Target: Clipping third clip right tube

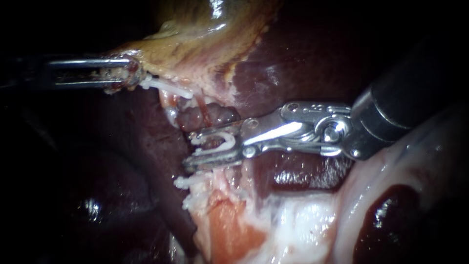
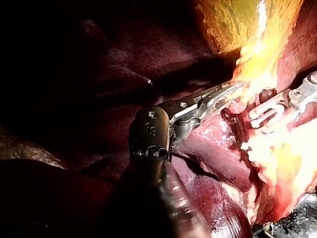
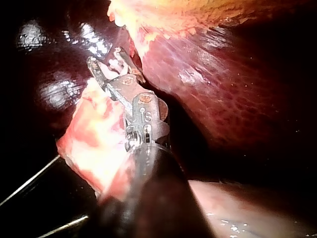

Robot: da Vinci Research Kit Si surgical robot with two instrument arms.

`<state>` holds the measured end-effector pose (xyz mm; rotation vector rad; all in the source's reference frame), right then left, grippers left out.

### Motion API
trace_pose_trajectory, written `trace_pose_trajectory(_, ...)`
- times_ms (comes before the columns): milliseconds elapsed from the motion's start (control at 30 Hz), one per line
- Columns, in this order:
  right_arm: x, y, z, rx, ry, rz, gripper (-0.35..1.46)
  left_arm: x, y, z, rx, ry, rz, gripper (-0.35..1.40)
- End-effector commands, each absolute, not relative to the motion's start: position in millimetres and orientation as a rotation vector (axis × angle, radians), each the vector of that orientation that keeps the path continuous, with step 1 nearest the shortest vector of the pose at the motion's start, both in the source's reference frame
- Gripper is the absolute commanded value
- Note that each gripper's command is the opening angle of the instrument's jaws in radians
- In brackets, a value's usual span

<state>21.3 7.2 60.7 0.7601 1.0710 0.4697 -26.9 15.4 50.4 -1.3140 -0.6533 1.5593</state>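
My right instrument [image 1: 207, 149] reaches in from the right, its two jaws standing a little apart with a white clip [image 1: 217, 143] seated between them. The clip sits at a reddish tube [image 1: 204, 111] that runs down from the gallbladder [image 1: 195, 34]; I cannot tell whether it wraps the tube. My left instrument [image 1: 124, 76] comes in from the left, its jaws shut on the gallbladder's pale lower edge. In the left wrist view those jaws [image 2: 233, 94] hold the same edge. The right wrist view shows my right instrument's jaws [image 3: 111, 64] against pale tissue.
Another white clip [image 1: 168, 88] lies just above on the tissue, and a further one [image 1: 188, 182] below the jaws. Dark red liver [image 1: 303, 58] fills the background. Pale fatty tissue [image 1: 293, 220] spreads at the lower right.
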Motion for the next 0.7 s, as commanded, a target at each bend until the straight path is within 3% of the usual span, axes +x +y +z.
trace_pose_trajectory(33,21.3,7.2,60.5,0.761,1.071,0.469,0.3,-26.8,15.4,50.4,-1.314,-0.653,1.559,-0.35)
trace_pose_trajectory(300,21.5,7.2,58.5,0.781,1.09,0.486,0.47,-26.8,15.4,50.4,-1.314,-0.654,1.56,-0.35)
trace_pose_trajectory(700,19.8,7.3,53.3,0.819,1.115,0.491,0.49,-26.3,15.4,50.3,-1.314,-0.657,1.56,-0.35)
